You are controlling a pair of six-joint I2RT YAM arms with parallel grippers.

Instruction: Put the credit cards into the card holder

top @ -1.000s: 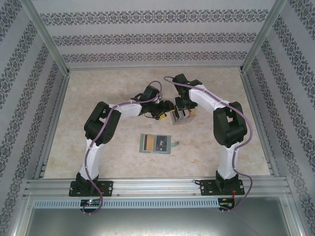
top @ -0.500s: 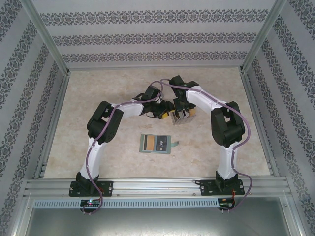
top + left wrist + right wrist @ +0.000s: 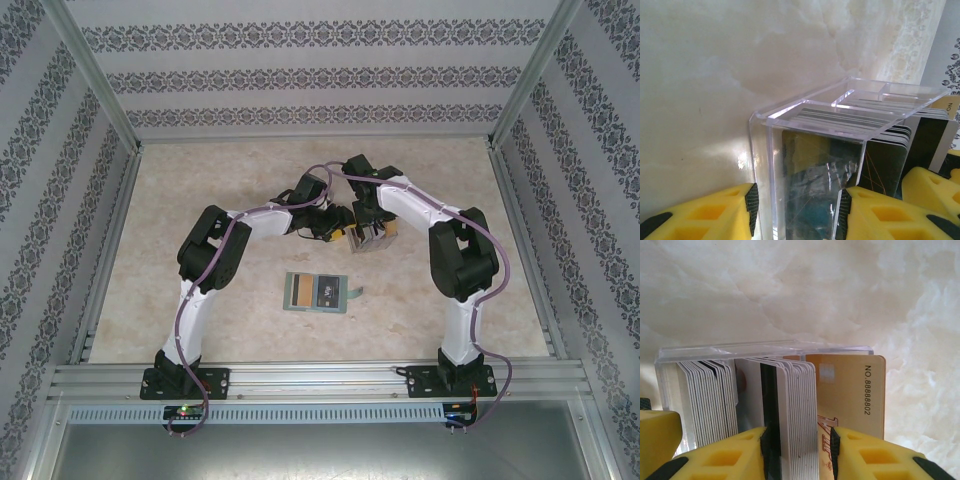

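The left end effector (image 3: 797,215) clamps the clear box (image 3: 850,100) steady; the right end effector (image 3: 797,450), still open around several credit cards (image 3: 795,400), should draw them straight out.

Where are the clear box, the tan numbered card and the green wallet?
clear box (image 3: 810,172): left wrist view, near wall
tan numbered card (image 3: 850,390): right wrist view, printed face
green wallet (image 3: 298,292): top external view, left half
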